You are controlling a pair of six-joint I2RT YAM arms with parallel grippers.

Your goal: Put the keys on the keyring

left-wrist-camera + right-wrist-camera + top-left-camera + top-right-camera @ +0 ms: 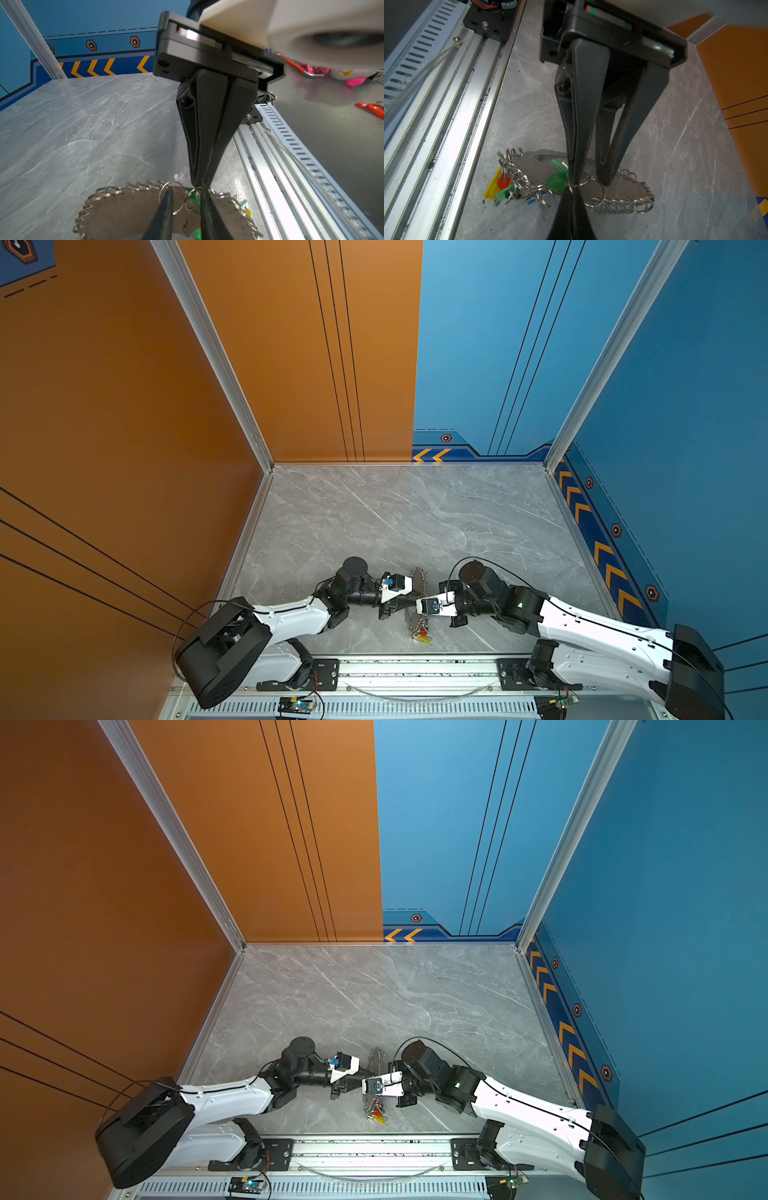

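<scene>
Right gripper (572, 193) is pressed together, pinching the small ring of the green key (556, 182) right at the edge of the keyring (529, 164). Left gripper (187, 193) has its jaws part-way apart, with a clear gap between the fingers and nothing visibly clamped. One silver ring (172, 197) overlaps a left finger. Through it or behind it, can't tell.

Keyring sits on the table (374, 522) near the front rail (446, 124), between the two grippers. In both top views it shows edge-on and chain-like, so I read it as tipped up on edge, not flat. What props it, can't tell. Long axis runs from the rail toward the back wall, crosswise to both arms. Each wrist camera looks at one flat face.

Other keys (500, 188) (yellow, red and green tags, a bit of blue) bunch at the rail end. They look hung on edge rings.

Relation that matters: green key is about mid-length on the keyring's edge, just beside the left fingertips. Both grippers meet at that spot from opposite sides, so neither arm is nearer.

My read: the step in hand is threading the green key onto an edge ring. Left should steady or spread that ring while right feeds.

Risks: the small ring slips out of the pinch, or the keyring swings.
</scene>
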